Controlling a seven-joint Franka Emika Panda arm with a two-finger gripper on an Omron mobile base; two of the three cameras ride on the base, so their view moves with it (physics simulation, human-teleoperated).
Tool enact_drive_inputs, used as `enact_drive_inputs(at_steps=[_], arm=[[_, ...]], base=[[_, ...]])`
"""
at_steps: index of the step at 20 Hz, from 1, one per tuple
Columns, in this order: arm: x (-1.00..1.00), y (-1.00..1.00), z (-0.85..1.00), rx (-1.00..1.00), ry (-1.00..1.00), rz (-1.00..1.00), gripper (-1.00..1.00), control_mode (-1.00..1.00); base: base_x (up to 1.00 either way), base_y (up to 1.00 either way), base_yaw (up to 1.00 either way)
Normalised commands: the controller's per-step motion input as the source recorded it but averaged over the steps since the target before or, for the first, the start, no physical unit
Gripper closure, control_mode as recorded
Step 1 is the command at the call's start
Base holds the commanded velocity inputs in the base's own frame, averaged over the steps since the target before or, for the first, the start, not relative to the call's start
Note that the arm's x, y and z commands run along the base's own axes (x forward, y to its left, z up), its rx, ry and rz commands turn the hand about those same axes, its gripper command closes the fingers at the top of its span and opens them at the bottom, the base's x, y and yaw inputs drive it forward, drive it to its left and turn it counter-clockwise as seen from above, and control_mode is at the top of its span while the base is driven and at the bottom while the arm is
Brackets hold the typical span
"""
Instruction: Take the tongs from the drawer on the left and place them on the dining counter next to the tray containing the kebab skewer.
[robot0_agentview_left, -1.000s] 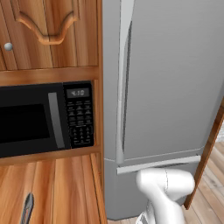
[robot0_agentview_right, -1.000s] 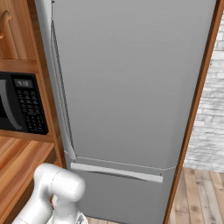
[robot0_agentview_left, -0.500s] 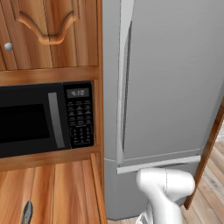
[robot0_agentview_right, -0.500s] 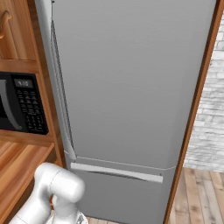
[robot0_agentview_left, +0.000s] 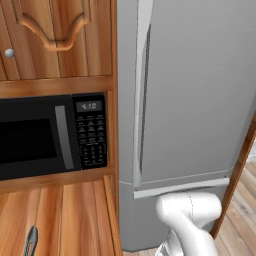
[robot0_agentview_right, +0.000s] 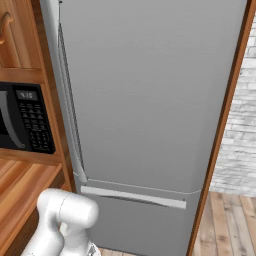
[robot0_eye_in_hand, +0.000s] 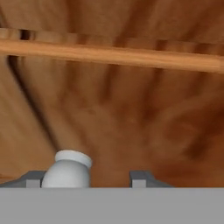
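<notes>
Refrigerator (robot0_agentview_left: 195, 100): plain grey. Microwave (robot0_agentview_left: 50, 135): black, grey handle. Cabinet door (robot0_agentview_left: 55, 35): warm brown wood grain. Drawer front (robot0_eye_in_hand: 113, 109): brown grain, silver-white knob (robot0_eye_in_hand: 66, 169).

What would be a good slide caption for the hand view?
Gripper close against the brown wooden drawer, its round silver knob between the fingertips.

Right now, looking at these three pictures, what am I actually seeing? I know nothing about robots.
It is a white robot arm on a driving base in a simulated kitchen. Two pictures come from cameras behind the arm, left and right: they show a grey fridge, a black microwave and, low on the wood, a slim grey piece, probably the tongs. The third looks along the gripper: its two tips stand apart, holding nothing, with a round silver knob between them against a wooden front.
</notes>
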Motion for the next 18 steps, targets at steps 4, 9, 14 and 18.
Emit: enact_drive_inputs(at_steps=[4,9,14,18], arm=[[-0.01,0.00,0.02,0.00,0.00,0.00,-1.00,-1.00],[-0.94,-0.50,-0.27,0.00,0.00,0.00,-1.00,-1.00],[-0.68,-0.39,-0.09,0.00,-0.02,0.00,1.00,-1.00],[-0.16,-0.02,0.00,0.00,0.00,0.00,1.00,-1.00]], base=[[0.00,0.00,0.00],[0.00,0.00,0.00],[0.00,0.00,0.00],[0.00,0.00,0.00]])
